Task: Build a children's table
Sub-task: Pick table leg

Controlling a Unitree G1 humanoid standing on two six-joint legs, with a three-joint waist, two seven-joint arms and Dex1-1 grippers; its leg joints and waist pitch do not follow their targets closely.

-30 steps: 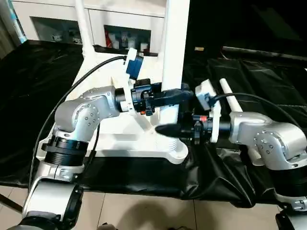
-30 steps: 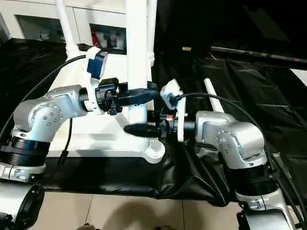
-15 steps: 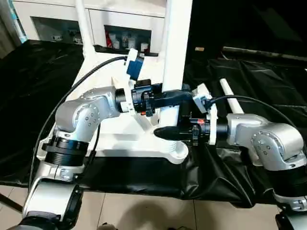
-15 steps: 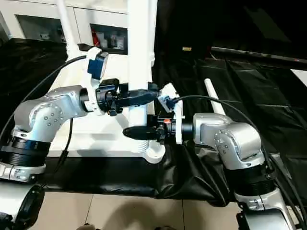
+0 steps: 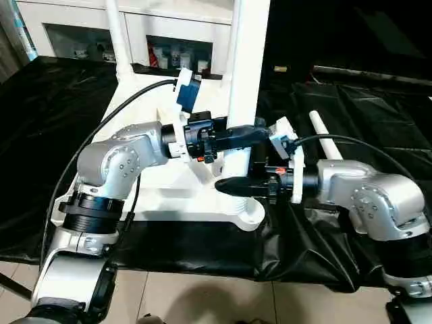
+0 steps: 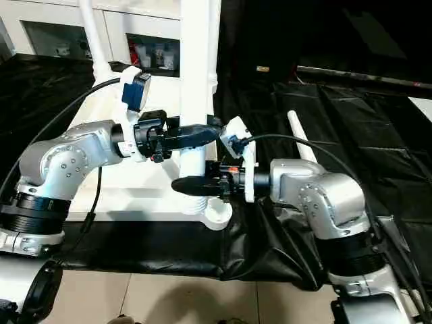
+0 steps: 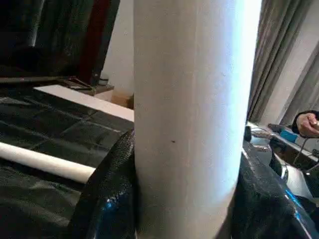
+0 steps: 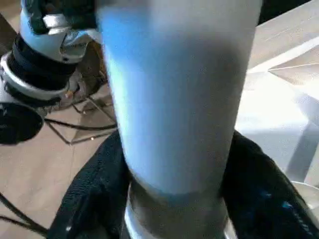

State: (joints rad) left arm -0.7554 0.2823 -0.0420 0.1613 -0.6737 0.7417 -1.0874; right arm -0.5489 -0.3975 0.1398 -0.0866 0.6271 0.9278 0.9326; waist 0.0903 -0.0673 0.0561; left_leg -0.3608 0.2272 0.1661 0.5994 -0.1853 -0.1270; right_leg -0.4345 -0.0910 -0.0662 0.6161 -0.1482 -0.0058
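Table top point(image 5: 172, 192) lies upside down on the black-covered work table point(image 5: 54, 121), near its front edge. One white leg point(image 5: 246, 81) stands upright in the near right corner socket point(image 5: 251, 214).

Left gripper point(image 5: 253, 135): reaches in from the left, fingers clamped around the upright leg partway up. In the left wrist view the leg point(image 7: 187, 119) fills the gap between the two black fingers point(image 7: 107, 199), both touching its sides.

Right gripper point(image 5: 233, 185): comes in from the right, directly below the left gripper, closed on the same leg just above the socket. In the right wrist view the black fingers point(image 8: 94, 199) hug the leg point(image 8: 174, 94) on both sides, with the socket rim just beneath them.

The two grippers are stacked one over the other on the leg, close but apart.

Second leg point(image 5: 116, 37) stands upright at the far left corner of the table top, well behind the left gripper. A third leg point(image 5: 325, 143) lies loose on the black cover, just behind the right forearm.

White cabinet point(image 5: 169, 34) with shelves stands beyond the work table. A person's hand point(image 7: 306, 124) shows at the edge of the left wrist view.
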